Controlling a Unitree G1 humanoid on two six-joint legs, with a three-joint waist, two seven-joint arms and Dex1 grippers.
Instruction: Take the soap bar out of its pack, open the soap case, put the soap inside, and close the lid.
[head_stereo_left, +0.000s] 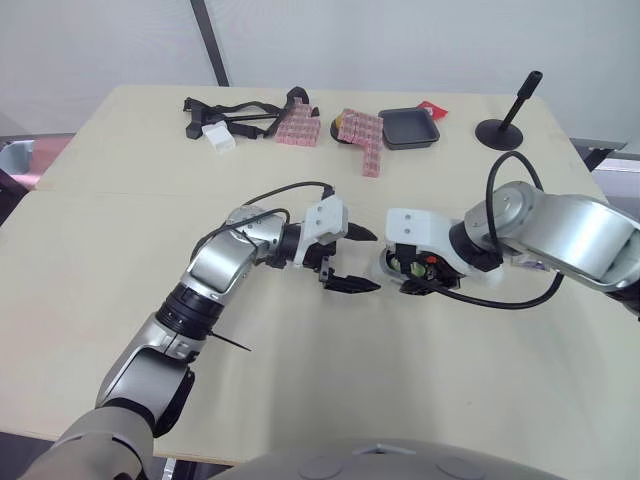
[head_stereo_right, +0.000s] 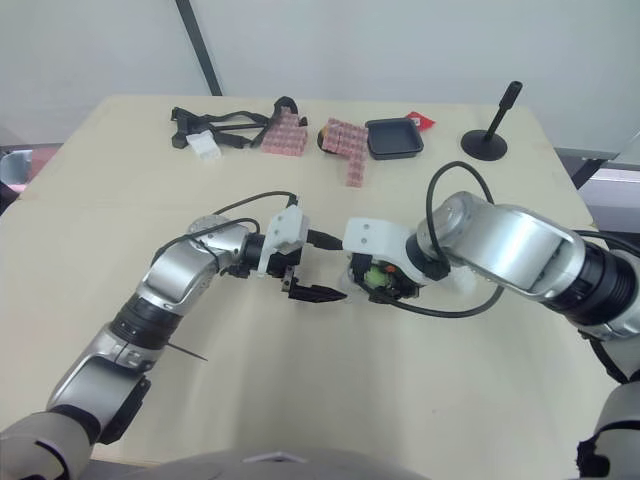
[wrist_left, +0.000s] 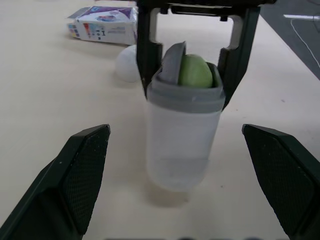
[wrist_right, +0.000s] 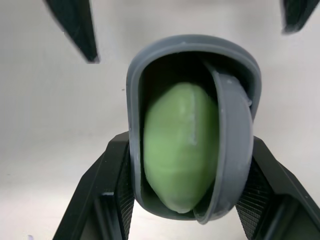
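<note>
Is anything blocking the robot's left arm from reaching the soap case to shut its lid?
Nothing visible does. The left end effector is open and faces the soap case, with bare table between them. The right end effector grips the case. The green soap sits inside, and the grey lid is ajar.

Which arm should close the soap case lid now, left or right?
Left. The right gripper is clamped on the soap case, with the soap inside and the lid ajar. The left gripper is open, empty and facing the case's side.
</note>
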